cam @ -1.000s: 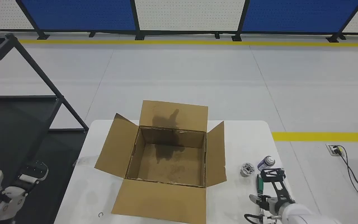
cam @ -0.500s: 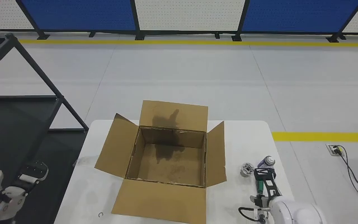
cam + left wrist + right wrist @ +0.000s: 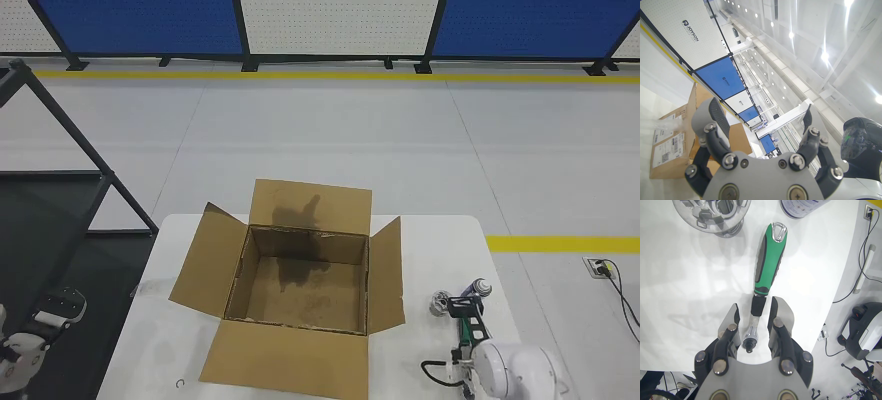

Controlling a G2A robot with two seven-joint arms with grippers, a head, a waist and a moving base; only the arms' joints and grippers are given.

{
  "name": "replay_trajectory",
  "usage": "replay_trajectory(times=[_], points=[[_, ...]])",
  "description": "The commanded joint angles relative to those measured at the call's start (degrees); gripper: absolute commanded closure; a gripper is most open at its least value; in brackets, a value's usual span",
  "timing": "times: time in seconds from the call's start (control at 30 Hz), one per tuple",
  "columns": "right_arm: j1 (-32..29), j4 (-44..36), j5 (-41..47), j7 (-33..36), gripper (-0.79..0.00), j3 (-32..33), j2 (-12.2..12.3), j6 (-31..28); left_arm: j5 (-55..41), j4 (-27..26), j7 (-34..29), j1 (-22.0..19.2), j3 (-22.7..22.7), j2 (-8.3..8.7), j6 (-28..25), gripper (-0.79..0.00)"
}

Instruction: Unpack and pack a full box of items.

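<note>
An open cardboard box (image 3: 310, 205) stands in the middle of the white table (image 3: 430, 240), its inside bare. A ratchet wrench with a green handle (image 3: 770, 258) lies flat near the table's right edge (image 3: 465, 312). My right gripper (image 3: 755, 313) is low over the wrench, open, one finger on each side of its black collar and steel neck. The wrench head sits between the fingers' bases. My left gripper (image 3: 762, 115) is open and holds nothing. It points up at the ceiling, off the table's left side, with the box (image 3: 668, 147) beside it.
A round metal part (image 3: 710, 215) and a white can (image 3: 802, 207) stand just past the wrench's handle end, the part (image 3: 440, 300) nearer the box and the can (image 3: 481, 288) nearer the table's right edge. A dark rack (image 3: 60, 170) stands left of the table.
My right wrist has shifted left and turned, so the gripper now lines up along the wrench. The box and the left arm have not moved.
</note>
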Motion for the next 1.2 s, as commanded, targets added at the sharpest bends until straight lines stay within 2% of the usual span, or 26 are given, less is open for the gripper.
replay_trajectory(times=[0.0, 0.27, 0.47, 0.7, 0.77, 0.83, 0.97, 1.17], points=[[0.4, 0.9, 0.2, -0.1, -0.339, 0.1, 0.0, 0.0, 0.0, 0.0, 0.0, 0.0, 0.0, 0.0, 0.0, -0.785], [1.7, 3.8, 0.7, -0.6, -0.32, 0.2, 0.0, -0.1, 0.0, 0.0, 0.0, 0.0, 0.0, 0.0, 0.0, -0.785], [1.8, 4.7, 0.6, -0.9, -0.268, -0.1, 0.0, -0.2, 0.0, 0.0, 0.0, 0.0, 0.0, 0.0, 0.0, -0.785], [2.2, 5.8, 0.8, -1.0, -0.102, 0.0, 0.1, -0.4, 0.0, 0.0, 0.0, 0.0, 0.0, 0.0, 0.0, -0.785], [2.3, 6.0, 1.0, -1.1, 0.0, 0.3, 0.1, -0.4, 0.0, 0.0, 0.0, 0.0, 0.0, 0.0, 0.0, -0.785], [2.3, 5.6, 1.4, -1.4, 0.0, 0.8, 0.1, -0.4, 0.0, 0.0, 0.0, 0.0, 0.0, 0.0, 0.0, -0.785], [0.8, 1.5, 2.3, -2.0, 0.0, 2.9, 0.4, -0.5, 0.0, 0.0, 0.0, 0.0, 0.0, 0.0, 0.0, -0.785], [-4.4, -12.8, 3.9, -2.8, 0.0, 7.8, 1.0, -2.0, 0.0, 0.0, 0.0, 0.0, 0.0, 0.0, 0.0, -0.785]])
